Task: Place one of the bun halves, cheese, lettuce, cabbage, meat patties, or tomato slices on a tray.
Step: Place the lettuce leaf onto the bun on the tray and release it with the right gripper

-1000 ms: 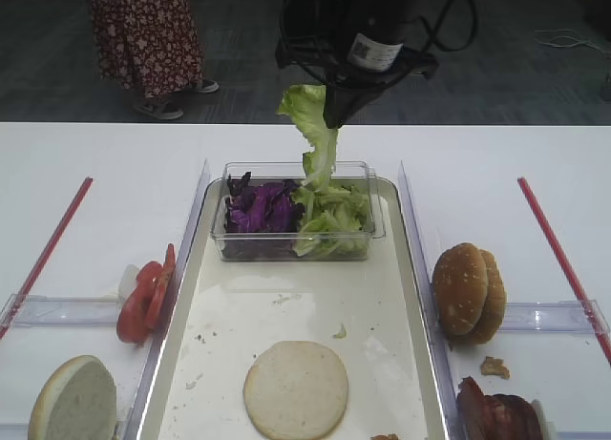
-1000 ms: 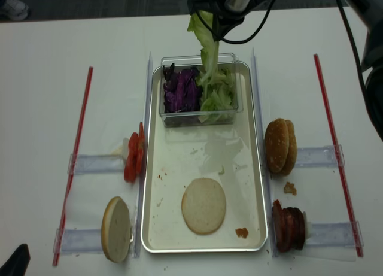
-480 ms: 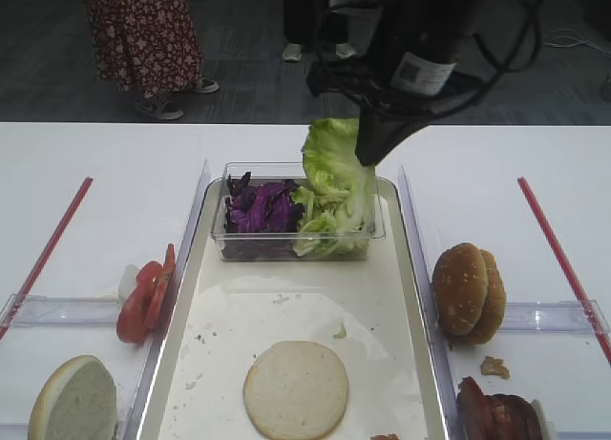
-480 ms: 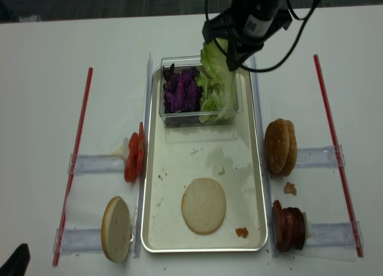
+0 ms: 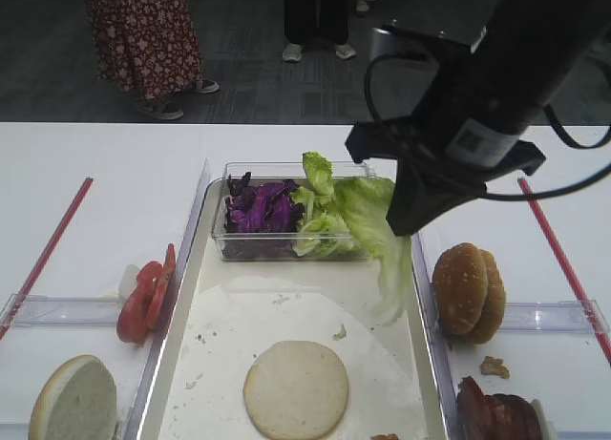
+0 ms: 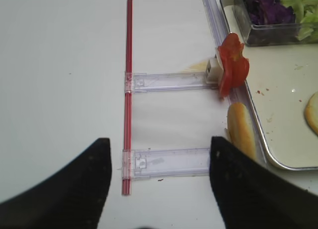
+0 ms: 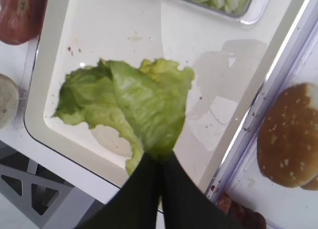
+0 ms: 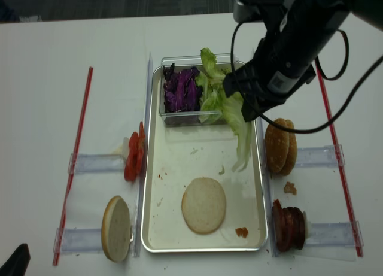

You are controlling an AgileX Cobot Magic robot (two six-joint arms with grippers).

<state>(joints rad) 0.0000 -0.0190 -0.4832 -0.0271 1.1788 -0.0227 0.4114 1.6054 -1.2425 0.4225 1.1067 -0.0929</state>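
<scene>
My right gripper (image 7: 160, 157) is shut on the stem end of a light-green lettuce (image 7: 134, 97) leaf. The leaf hangs from the gripper (image 8: 248, 111) over the right side of the tray (image 8: 146, 168), just in front of the tub. The lettuce (image 5: 380, 240) tip dangles close to the white liner. One bun half (image 5: 295, 389) lies cut face up on the tray. Purple cabbage (image 5: 260, 209) fills the tub's left part. Tomato slices (image 6: 232, 69) and another bun half (image 6: 241, 129) stand left of the tray, and meat patties (image 8: 288, 226) right of it. My left gripper (image 6: 159, 142) is open above bare table. No cheese is in view.
The clear tub (image 5: 221, 232) with more greens sits across the tray's far end. A stack of crusty buns (image 5: 468, 292) leans on a clear holder (image 5: 558, 316) at the right. Red strips (image 5: 46, 254) (image 8: 334, 150) run along both sides. People stand beyond the table.
My right gripper has carried the lettuce leaf from above the tub toward the near right and lower. The leaf now hangs over the tray instead of the tub.
</scene>
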